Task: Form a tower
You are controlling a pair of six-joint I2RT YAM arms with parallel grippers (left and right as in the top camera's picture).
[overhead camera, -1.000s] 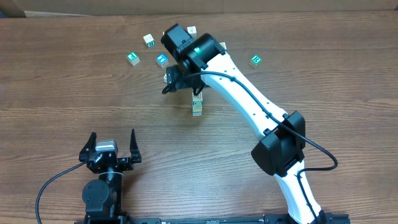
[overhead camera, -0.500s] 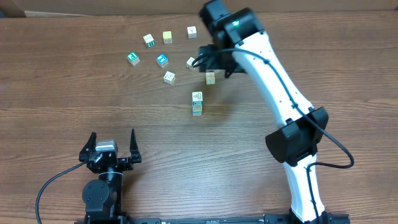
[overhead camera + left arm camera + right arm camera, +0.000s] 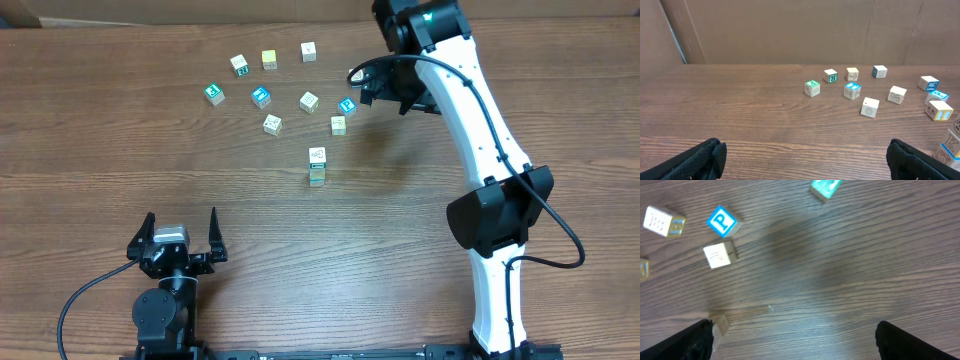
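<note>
The tower (image 3: 317, 166) near the table's (image 3: 120, 170) middle looks light, stiff and tippy, best pinched across opposite side faces; left end effector (image 3: 182, 222) and right end effector (image 3: 800, 342) gape wide, empty.

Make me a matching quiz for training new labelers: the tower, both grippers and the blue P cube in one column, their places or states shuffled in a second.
Column one
1. tower
2. left gripper
3. right gripper
4. blue P cube

Column two
A. open, empty, at the table's near edge, apart from every cube
B. lies single on the table, blue face up
C. stands upright mid-table, cubes stacked
D. open, empty, over the far side near the loose cubes

Pairs: 1-C, 2-A, 3-D, 4-B
</note>
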